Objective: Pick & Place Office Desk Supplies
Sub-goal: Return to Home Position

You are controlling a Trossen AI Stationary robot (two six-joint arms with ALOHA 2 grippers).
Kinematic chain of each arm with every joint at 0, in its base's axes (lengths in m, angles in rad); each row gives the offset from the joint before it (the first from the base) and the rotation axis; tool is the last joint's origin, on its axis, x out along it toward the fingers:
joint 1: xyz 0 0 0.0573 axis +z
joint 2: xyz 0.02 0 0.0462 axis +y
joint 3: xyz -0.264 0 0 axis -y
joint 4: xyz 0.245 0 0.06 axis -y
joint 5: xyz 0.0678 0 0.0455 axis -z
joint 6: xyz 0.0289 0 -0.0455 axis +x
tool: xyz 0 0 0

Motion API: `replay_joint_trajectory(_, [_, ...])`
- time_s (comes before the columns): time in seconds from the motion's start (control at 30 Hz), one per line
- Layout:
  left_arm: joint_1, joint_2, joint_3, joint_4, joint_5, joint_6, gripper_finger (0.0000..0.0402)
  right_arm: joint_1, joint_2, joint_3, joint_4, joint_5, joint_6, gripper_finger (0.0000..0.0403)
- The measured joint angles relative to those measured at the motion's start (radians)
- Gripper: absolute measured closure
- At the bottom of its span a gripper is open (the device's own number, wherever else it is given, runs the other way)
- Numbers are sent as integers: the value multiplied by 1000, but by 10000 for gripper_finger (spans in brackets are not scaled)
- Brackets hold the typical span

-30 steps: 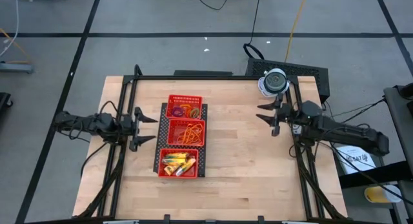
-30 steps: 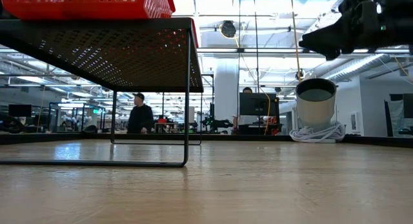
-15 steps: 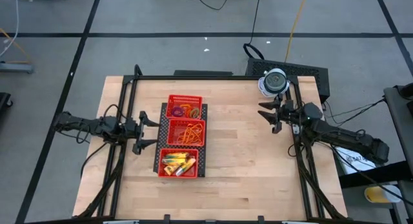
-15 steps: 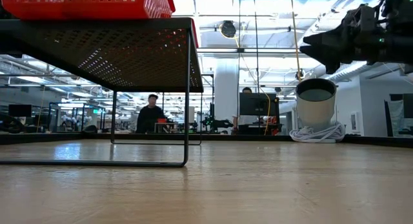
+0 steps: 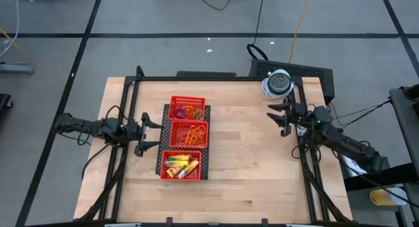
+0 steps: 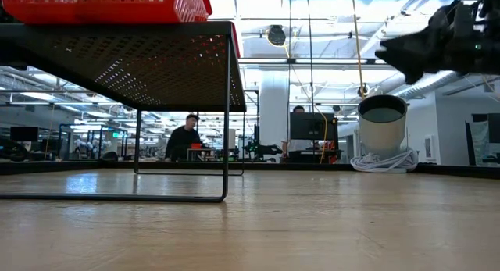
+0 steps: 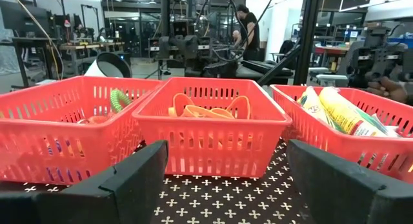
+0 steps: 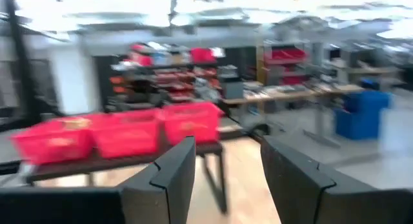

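The supplies lie in three red mesh baskets [image 5: 172, 108] on a dark perforated stand [image 5: 166, 132]. Small rings [image 5: 188, 112] fill the far basket, orange rubber bands [image 5: 190, 135] the middle one, and yellow sticks [image 5: 180, 167] the near one. My left gripper [image 5: 150, 133] hovers open just left of the baskets. Its wrist view faces the green ring [image 7: 116, 98], the orange bands [image 7: 206, 111] and the yellow items [image 7: 335, 111]. My right gripper [image 5: 281, 117] is open in the air, well right of the baskets and near the far right corner. It holds nothing.
A white-grey round dome-like object [image 5: 277, 82] sits at the table's far right corner, just beyond my right gripper; it also shows in the low view [image 6: 383, 130]. Bare wood [image 5: 242, 155] stretches between baskets and right arm. A person [image 6: 186, 138] stands in the room behind.
My right gripper has drawn back a little toward the table's right edge while staying open and raised. The person in the background has walked rightward. The baskets and their contents have not moved.
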Motion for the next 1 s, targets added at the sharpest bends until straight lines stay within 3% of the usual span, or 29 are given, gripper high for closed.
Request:
replay_joint_trajectory(0.1, [0,0,0,-1,-1,0,78,-22,-58,0,-104,56,-13,235])
replay_joint_trajectory(0.37, [0,0,-1,-2,-7,65,78,-24,-48,-1,-148,223,-38,238])
replay_joint_trajectory(0.63, [0,0,-5,32,-9,114,78,43,-48,-1,-103,227,-24,237])
replay_joint_trajectory(0.83, [0,0,-5,43,-9,105,78,112,-48,-1,-208,235,-88,236])
replay_joint_trajectory(1.0, [0,0,-5,47,-9,103,78,155,-48,-2,-243,325,-116,234])
